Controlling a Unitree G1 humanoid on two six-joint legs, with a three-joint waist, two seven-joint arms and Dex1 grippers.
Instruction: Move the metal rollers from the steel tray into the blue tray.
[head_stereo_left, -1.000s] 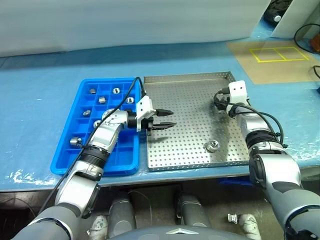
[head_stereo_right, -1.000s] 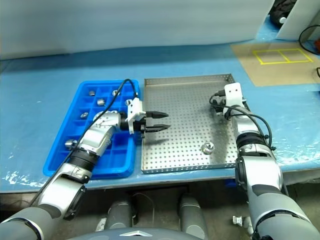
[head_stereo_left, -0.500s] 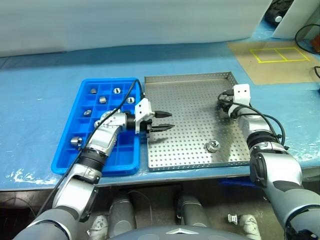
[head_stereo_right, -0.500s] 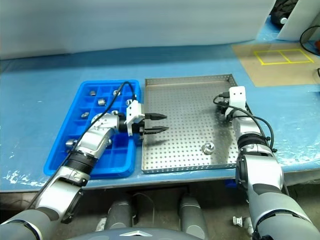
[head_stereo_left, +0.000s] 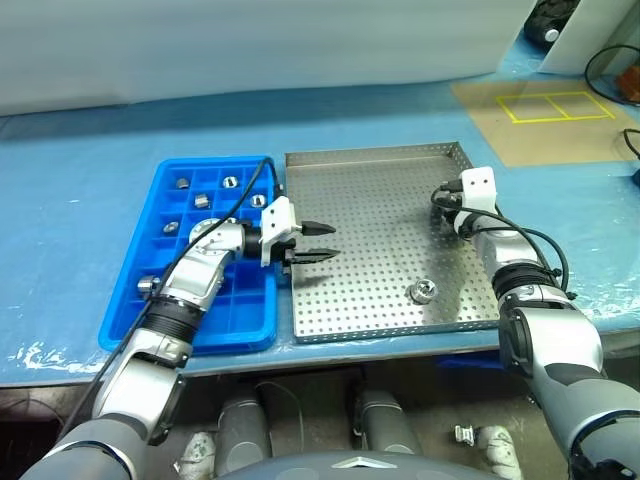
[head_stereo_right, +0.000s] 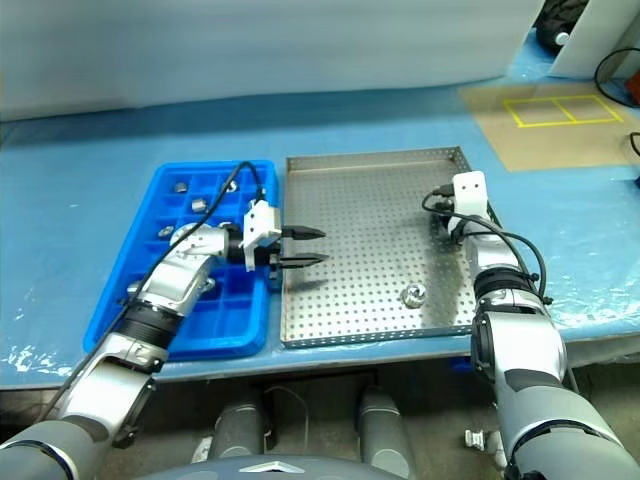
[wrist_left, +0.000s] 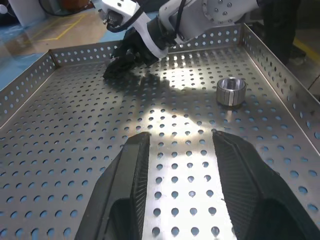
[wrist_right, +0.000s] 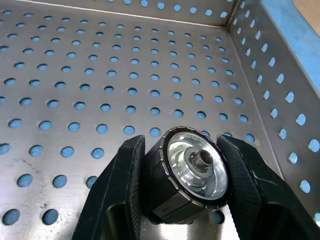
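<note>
Since a second ago your right end effector (wrist_right: 175, 200) clamped a shiny silver metal roller (wrist_right: 192, 172) at the perforated steel tray's (head_stereo_left: 360, 300) 3 o'clock rim; left end effector (head_stereo_left: 322, 243) half-open, empty. Lift straight before swinging toward the blue compartment tray (head_stereo_left: 130, 310).

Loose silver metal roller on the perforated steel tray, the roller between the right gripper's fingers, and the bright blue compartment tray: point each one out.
Loose silver metal roller (head_stereo_left: 423, 291), left eye view, its top face.
Roller in the right gripper's fingers (wrist_right: 192, 170), right wrist view, its shiny end face.
Bright blue compartment tray (head_stereo_left: 128, 300), left eye view, its outer left rim.
</note>
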